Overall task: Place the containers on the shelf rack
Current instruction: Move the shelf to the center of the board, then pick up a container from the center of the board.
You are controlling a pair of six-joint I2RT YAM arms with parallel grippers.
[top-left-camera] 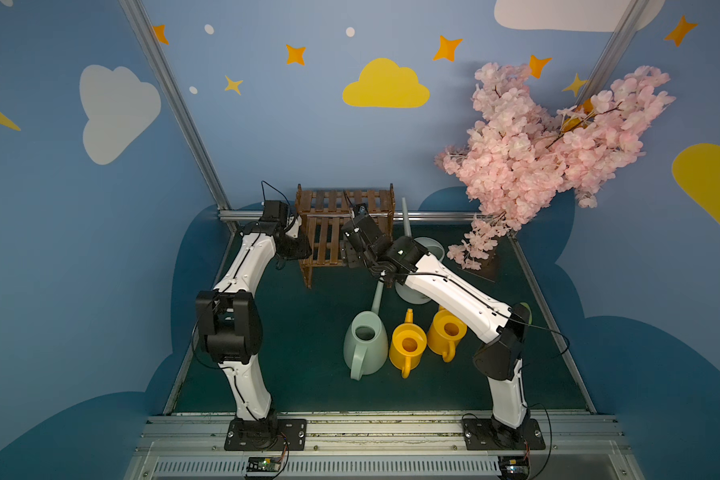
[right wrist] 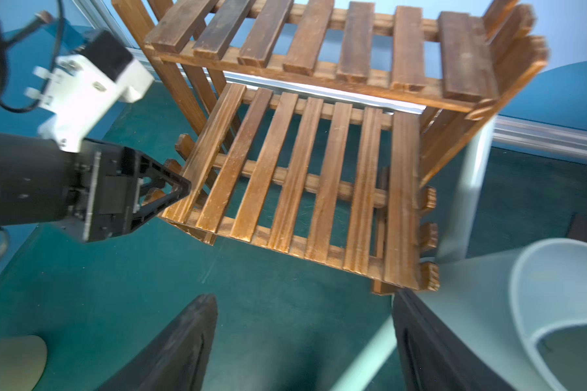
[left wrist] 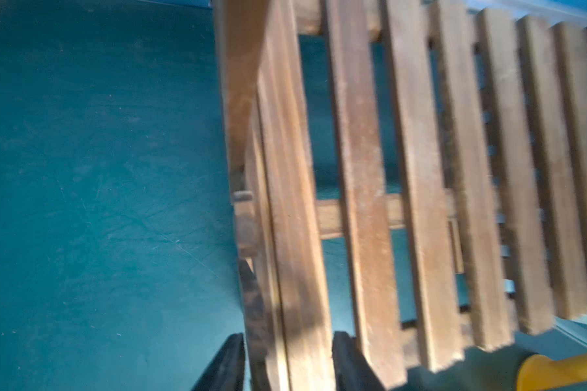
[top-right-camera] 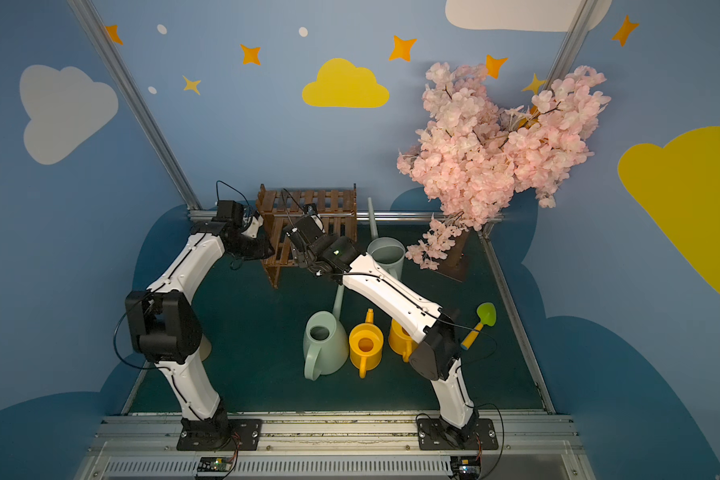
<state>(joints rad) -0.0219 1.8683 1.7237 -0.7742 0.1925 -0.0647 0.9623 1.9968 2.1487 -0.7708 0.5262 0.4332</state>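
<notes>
The shelf rack (top-left-camera: pixel 341 201) (top-right-camera: pixel 308 203) (right wrist: pixel 319 176), dark brown with slatted tiers, stands empty at the back of the green mat. My left gripper (top-left-camera: pixel 306 249) (left wrist: pixel 287 338) (right wrist: pixel 183 184) straddles the edge slat on its left side (left wrist: pixel 295 203), jaws closed on the wood. In front of the lower tier hovers my right gripper (top-left-camera: pixel 348 254) (right wrist: pixel 305 298), open and empty. A grey-blue can (top-right-camera: pixel 387 253) (right wrist: pixel 488 304) stands right of the rack. The mint can (top-left-camera: pixel 364 345) and two yellow cans (top-left-camera: pixel 408 345) (top-left-camera: pixel 447 330) stand nearer the front.
A pink blossom tree (top-left-camera: pixel 537 145) on a dark base fills the back right corner. A green and yellow toy shovel (top-right-camera: pixel 481 322) lies by the right edge. A beige pot (top-right-camera: pixel 204 349) sits behind the left arm. A metal rail (top-left-camera: pixel 441 216) borders the back.
</notes>
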